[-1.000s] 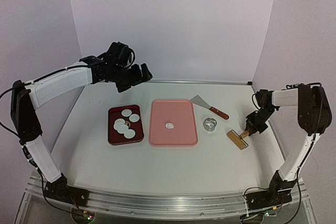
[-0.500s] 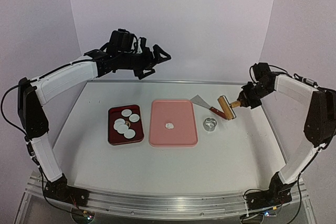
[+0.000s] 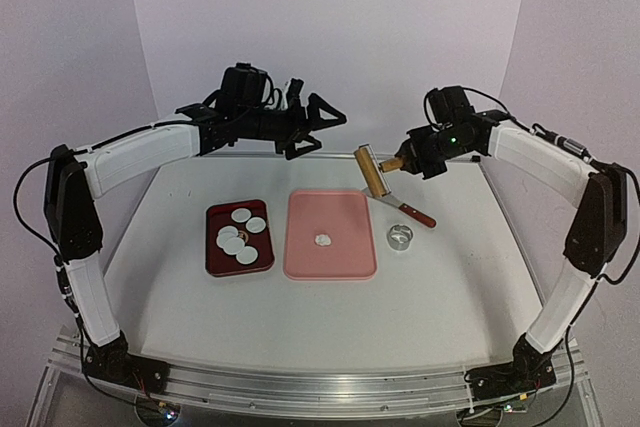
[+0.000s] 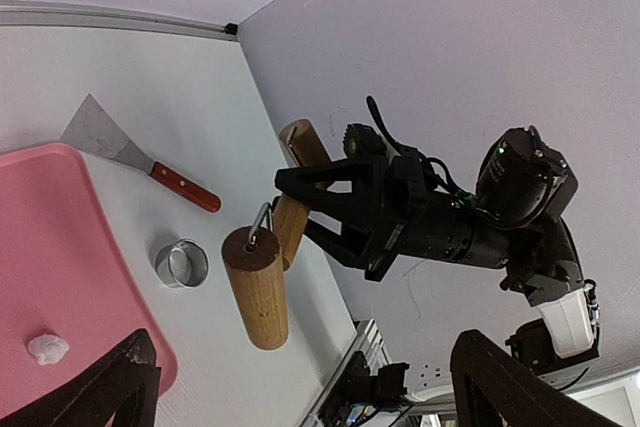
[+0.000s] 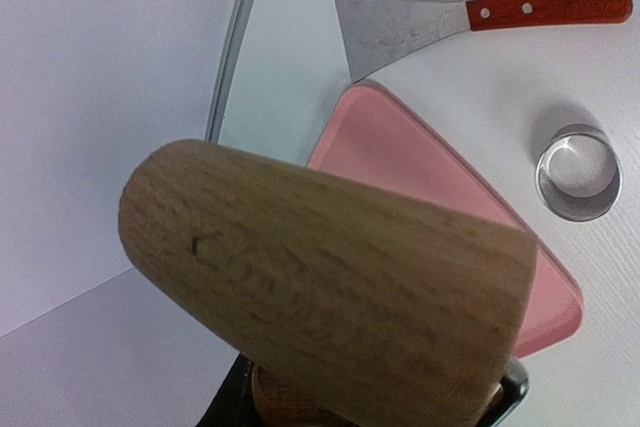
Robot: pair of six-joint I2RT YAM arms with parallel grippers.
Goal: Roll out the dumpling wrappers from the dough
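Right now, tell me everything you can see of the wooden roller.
The wooden roller is a pale, grainy wood cylinder with flat ends, joined by a bent metal wire to a short wooden handle. The right gripper is clamped on that handle; nothing else appears to touch it. It hangs tilted in the air over the far part of the table, above the spatula.

The roller (image 5: 320, 297) is made of pale, matt, grained wood, the ring (image 5: 575, 210) of shiny metal, the tray (image 5: 420, 152) of smooth pink plastic.
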